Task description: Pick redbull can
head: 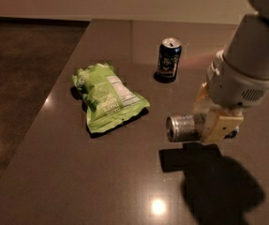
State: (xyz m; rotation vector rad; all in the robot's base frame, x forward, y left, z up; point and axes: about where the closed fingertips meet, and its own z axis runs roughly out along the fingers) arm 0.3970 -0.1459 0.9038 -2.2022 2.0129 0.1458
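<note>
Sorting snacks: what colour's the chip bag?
Chip bag light green, camera view; gripper, right of it, holds redbull can.

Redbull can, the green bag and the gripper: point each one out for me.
redbull can (184, 126), camera view, on its silver side, held sideways.
green bag (107, 97), camera view, on its printed middle.
gripper (209, 120), camera view, right of centre, between its fingers, shut on the can.

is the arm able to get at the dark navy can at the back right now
Probably not to grasp it: the tool, right of the green chip bag, is shut on the redbull can, held sideways. The way itself looks free: only bare table lies between it and the dark navy can.
</note>
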